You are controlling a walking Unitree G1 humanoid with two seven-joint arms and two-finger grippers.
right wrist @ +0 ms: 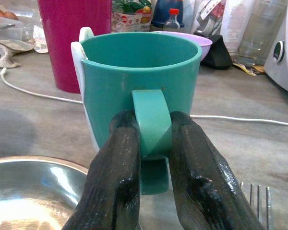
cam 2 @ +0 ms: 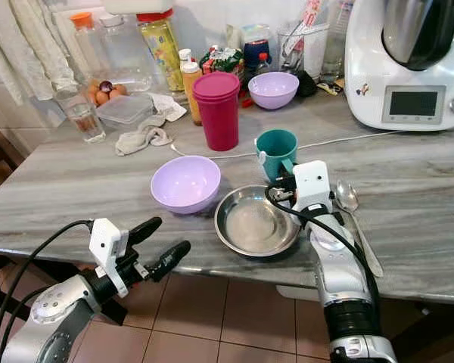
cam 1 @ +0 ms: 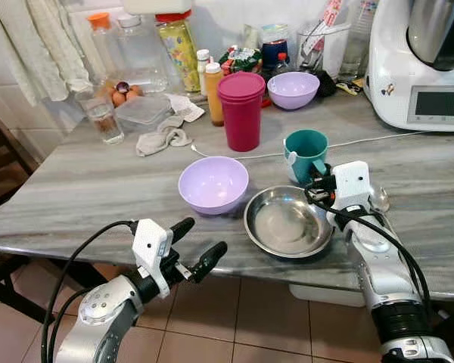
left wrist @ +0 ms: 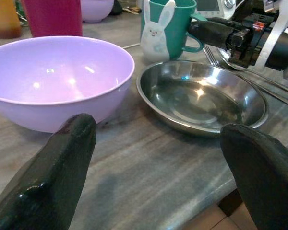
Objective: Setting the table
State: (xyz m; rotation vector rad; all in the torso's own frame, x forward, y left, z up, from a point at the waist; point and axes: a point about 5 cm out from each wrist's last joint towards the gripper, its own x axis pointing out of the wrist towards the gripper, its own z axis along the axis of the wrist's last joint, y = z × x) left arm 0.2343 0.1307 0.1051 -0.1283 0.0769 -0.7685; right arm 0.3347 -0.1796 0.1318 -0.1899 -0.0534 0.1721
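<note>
A teal mug [cam 1: 306, 151] with a white rabbit figure stands upright on the grey marble table [cam 1: 83, 189]. My right gripper [right wrist: 152, 127] is shut on the mug's handle, one finger on each side. Just in front of the mug sits an empty steel bowl [cam 1: 286, 221], and to its left an empty lavender bowl [cam 1: 213, 184]. A spoon [cam 2: 348, 198] and a fork [right wrist: 259, 201] lie right of the steel bowl, beside my right arm. My left gripper [cam 1: 202, 240] hangs open at the table's front edge, in front of the lavender bowl, holding nothing.
Behind the mug stand a magenta tumbler [cam 1: 241, 112] and a second lavender bowl [cam 1: 293, 88]. A white kitchen machine [cam 1: 420, 68] fills the back right, with its cable [cam 1: 378, 138] running across the table. Bottles, a glass [cam 1: 104, 119] and a cloth [cam 1: 163, 138] crowd the back left.
</note>
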